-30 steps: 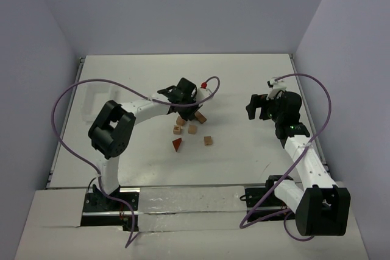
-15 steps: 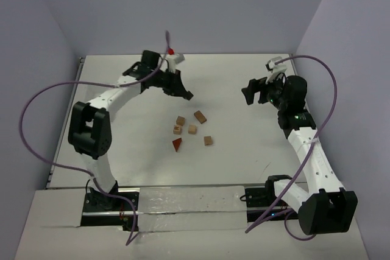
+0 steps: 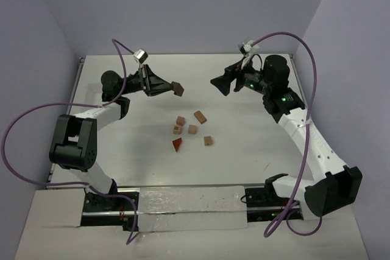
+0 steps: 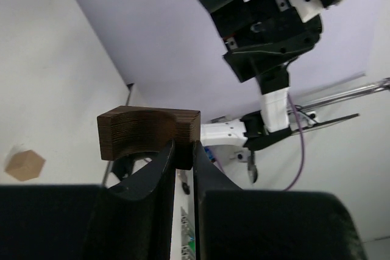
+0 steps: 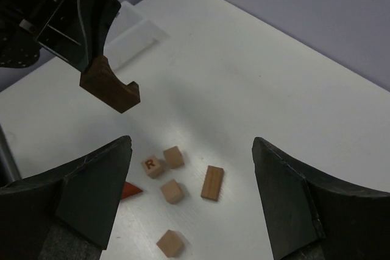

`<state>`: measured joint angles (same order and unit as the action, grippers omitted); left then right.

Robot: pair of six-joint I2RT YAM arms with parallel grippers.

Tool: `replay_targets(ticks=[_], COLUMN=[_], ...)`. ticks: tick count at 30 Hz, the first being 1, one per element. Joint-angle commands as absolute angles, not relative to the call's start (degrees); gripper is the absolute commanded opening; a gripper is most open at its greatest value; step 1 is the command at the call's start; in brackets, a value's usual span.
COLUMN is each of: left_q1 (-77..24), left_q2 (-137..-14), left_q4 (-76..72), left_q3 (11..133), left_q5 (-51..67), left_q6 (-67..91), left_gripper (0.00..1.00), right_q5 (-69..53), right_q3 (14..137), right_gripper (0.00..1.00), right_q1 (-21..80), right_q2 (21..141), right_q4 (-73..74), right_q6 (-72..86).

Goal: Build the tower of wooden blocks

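My left gripper (image 3: 170,87) is shut on a dark brown arch-shaped block (image 3: 178,89) and holds it in the air above the table's back middle. In the left wrist view the arch block (image 4: 148,131) sits clamped at one end between the fingers of the left gripper (image 4: 183,150). Below lie loose pieces: three tan cubes (image 3: 192,129), a lettered cube (image 5: 152,165), a flat reddish-brown block (image 5: 212,182) and a red wedge (image 3: 177,144). My right gripper (image 3: 220,83) hangs open to the right of the arch block (image 5: 109,86), its jaws wide and empty in the right wrist view (image 5: 192,148).
The white table (image 3: 256,150) is walled by lilac panels at the back and sides. Purple cables (image 3: 317,77) loop from both arms. A pale translucent tray (image 5: 137,31) lies at the table's back left.
The left gripper has risen from the loose pieces with the arch block and swung back and left. The right gripper has moved left towards it, its jaws a little narrower.
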<state>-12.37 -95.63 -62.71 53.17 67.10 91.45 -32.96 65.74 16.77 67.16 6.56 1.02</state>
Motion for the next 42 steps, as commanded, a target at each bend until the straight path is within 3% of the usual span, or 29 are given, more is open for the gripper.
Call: replay_targets(ticks=[1,13,25,33,42], left_q1=[-12.1,-10.8,-10.8,-11.0,-11.2], left_q2=[-94.2,-93.7,-93.4,-93.1,-92.9], left_q4=[-88.4,-88.3,-91.0,-91.1,-91.6], left_q3=[53.2,50.0,50.2,50.2,50.0], left_q5=[65.3,62.9,63.5,63.6,63.6], left_q6=[106.4,110.2,112.6,113.1,113.7], left_gripper=[0.00,0.00,0.00,0.00,0.00], right_q5=[-36.4,-35.0,-33.0,-32.2,-32.0], right_q3=[70.5,76.1,78.5,80.2,81.1], right_gripper=[0.86,0.85,0.84,0.71,0.49], right_q1=[20.9,34.9,36.8,38.4,39.8], right_q2=[70.3,77.7,81.9,84.1,85.7], right_q4=[4.4,9.9,9.8,9.4,9.3], right_q6=[4.8,-1.6,-4.4,-5.7,-7.1])
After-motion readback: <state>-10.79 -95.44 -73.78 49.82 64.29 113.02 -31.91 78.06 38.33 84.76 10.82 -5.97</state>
